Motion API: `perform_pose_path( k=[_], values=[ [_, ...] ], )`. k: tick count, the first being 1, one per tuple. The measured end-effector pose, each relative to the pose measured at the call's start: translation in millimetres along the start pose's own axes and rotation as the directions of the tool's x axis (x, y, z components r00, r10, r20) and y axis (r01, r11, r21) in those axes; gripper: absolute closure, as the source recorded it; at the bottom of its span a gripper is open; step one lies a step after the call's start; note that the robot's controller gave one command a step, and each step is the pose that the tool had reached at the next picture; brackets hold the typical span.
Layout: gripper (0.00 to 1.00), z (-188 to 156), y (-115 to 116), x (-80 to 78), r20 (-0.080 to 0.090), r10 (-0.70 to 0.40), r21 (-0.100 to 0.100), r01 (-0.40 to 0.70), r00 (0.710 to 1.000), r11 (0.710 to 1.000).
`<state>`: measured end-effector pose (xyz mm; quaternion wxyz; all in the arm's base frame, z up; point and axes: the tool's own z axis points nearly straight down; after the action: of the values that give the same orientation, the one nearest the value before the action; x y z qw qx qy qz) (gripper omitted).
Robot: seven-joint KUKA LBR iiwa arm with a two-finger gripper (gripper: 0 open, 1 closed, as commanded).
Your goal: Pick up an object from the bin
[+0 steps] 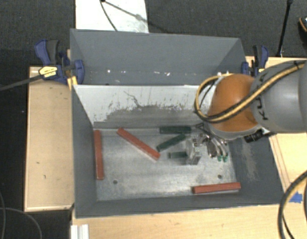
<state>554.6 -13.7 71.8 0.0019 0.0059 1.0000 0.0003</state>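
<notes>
Gripper [197, 153] low over right-centre floor of bin [133, 180]; whether spread or closed cannot be told. Short green bar [178, 156] just left of it, long axis left-right. Red bar [216, 187] near front wall.

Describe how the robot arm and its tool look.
A thick, rounded grey arm ends in a smooth orange dome-shaped wrist cover. Black and yellow cables loop across the cover. Beneath it sits the small, silvery tool.
</notes>
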Motion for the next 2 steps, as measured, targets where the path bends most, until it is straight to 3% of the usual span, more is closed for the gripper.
perform_pose_path(
  k=[1,2],
  values=[
    [1.0,-110,34,47.2,0.005,-0.046,-0.001,0.046,0.999,0.999],
    [1.0,-177,51,43.4,0.006,-0.186,0.0,0.186,0.983,0.983]
  ],
)
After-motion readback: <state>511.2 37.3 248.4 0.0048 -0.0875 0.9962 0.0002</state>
